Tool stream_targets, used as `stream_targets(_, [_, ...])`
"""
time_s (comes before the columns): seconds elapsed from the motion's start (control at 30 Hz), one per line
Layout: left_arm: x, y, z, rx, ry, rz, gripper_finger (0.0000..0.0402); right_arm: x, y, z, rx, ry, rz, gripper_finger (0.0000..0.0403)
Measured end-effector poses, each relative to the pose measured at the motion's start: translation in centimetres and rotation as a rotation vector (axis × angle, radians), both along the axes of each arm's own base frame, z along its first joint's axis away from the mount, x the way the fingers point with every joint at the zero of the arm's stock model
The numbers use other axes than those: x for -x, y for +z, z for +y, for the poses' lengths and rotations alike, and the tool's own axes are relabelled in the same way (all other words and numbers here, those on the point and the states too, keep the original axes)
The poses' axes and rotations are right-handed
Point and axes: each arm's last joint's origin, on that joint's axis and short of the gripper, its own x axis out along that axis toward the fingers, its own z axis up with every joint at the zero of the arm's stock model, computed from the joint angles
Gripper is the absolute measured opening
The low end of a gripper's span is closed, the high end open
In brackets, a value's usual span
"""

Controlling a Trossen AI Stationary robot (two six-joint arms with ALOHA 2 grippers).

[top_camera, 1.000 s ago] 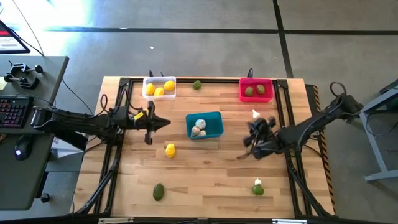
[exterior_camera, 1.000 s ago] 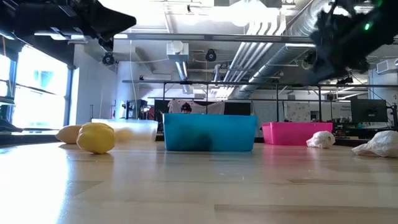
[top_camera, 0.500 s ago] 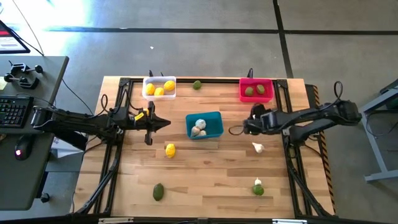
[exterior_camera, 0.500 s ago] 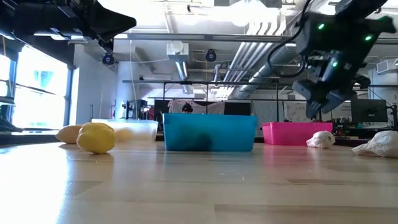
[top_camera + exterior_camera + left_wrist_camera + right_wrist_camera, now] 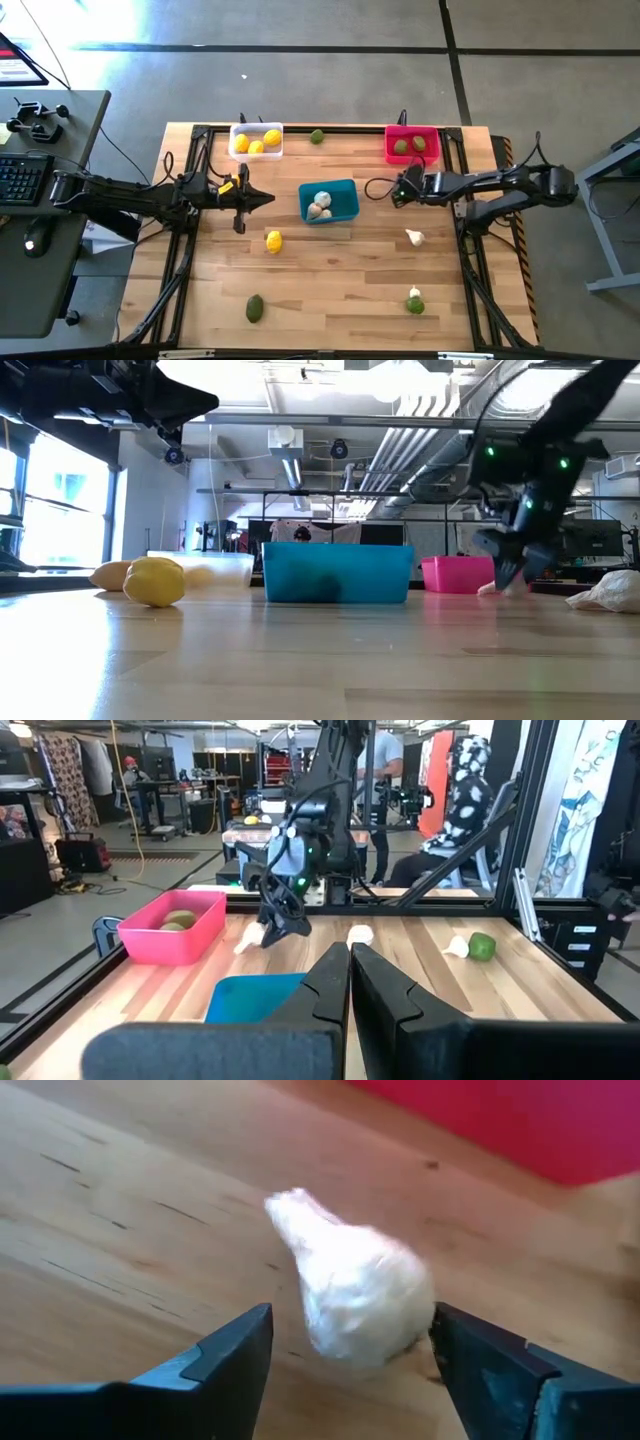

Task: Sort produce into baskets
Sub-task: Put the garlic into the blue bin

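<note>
My right gripper [image 5: 398, 190] [image 5: 352, 1320] is down at the table between the teal basket [image 5: 329, 201] and the pink basket [image 5: 412, 144]. It is open, with one finger on either side of a whitish garlic bulb [image 5: 360, 1295] that lies on the wood. I see no touch. Garlic lies in the teal basket, green fruits in the pink one, lemons in the white basket [image 5: 256, 141]. My left gripper [image 5: 268, 197] [image 5: 350, 955] hangs shut and empty above the table, left of the teal basket.
Loose on the wood lie a lemon [image 5: 273, 240], a green fruit [image 5: 255, 308] near the front, another green fruit [image 5: 317, 137] at the far edge, a garlic bulb [image 5: 414, 237], and a green fruit with a garlic bulb [image 5: 415, 300]. A black frame borders the table.
My right gripper has moved toward the table's far edge, swung to point toward the left, come down to the table and opened around the garlic bulb near the pink basket. The garlic bulb its arm covered before now shows on the wood.
</note>
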Motion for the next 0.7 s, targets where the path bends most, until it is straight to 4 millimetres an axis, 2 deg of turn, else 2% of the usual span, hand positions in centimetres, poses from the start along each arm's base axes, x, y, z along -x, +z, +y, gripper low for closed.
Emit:
stream_targets(0.17, [0.0, 0.0, 0.0, 0.0, 0.0, 0.0, 0.0, 0.5, -1.2, 0.2, 0.002, -0.015, -0.058, 0.0237])
stream_targets(0.3, [0.0, 0.0, 0.0, 0.0, 0.0, 0.0, 0.0, -0.1, -0.9, 0.9, -0.01, 0.034, -0.073, 0.0174])
stream_targets(0.53, [0.0, 0.0, 0.0, 0.0, 0.0, 0.0, 0.0, -3.5, 2.5, 2.9, 0.055, 0.209, -0.176, 0.0028])
stream_targets(0.6, [0.0, 0.0, 0.0, 0.002, 0.0, 0.0, 0.0, -4.6, 3.9, 3.8, 0.103, 0.271, -0.202, 0.0007])
stream_targets(0.7, [0.0, 0.0, 0.0, 0.007, 0.0, 0.0, 0.0, -6.0, 6.2, 5.3, 0.153, 0.354, -0.259, 0.0013])
